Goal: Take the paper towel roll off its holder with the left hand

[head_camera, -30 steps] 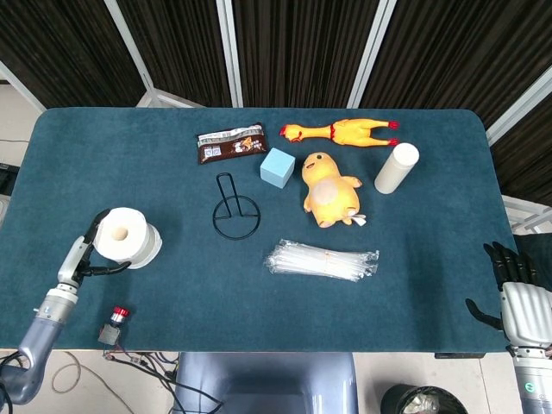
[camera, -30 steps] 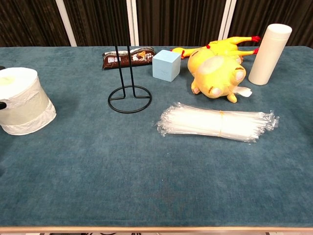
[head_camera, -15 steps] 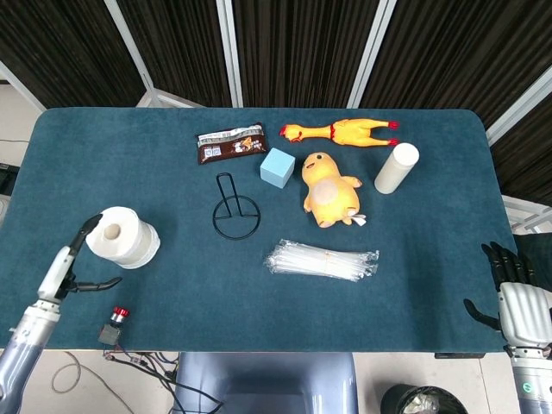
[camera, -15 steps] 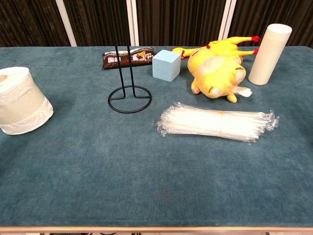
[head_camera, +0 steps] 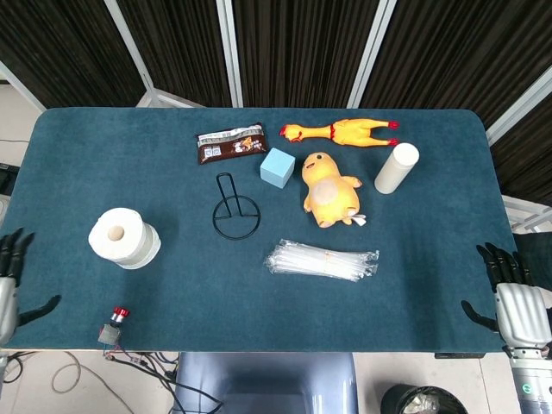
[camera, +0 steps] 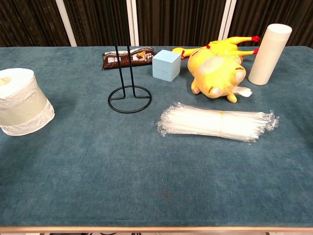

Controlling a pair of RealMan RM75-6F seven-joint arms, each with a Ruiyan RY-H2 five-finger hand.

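Released, the white paper towel roll (head_camera: 123,238) stands upright; left hand (head_camera: 9,289) withdrawn, fingers spread, empty.

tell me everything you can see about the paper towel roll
The paper towel roll is a white roll of soft, slightly wrinkled paper with a small hollow core showing at its top. It stands on end on the teal table cloth near the robot's left edge, off the black wire holder, which stands bare to its right. Its lower layers bulge out a little, and a loose outer sheet wraps the base. Nothing touches it but the cloth; the left hand is well clear of it.
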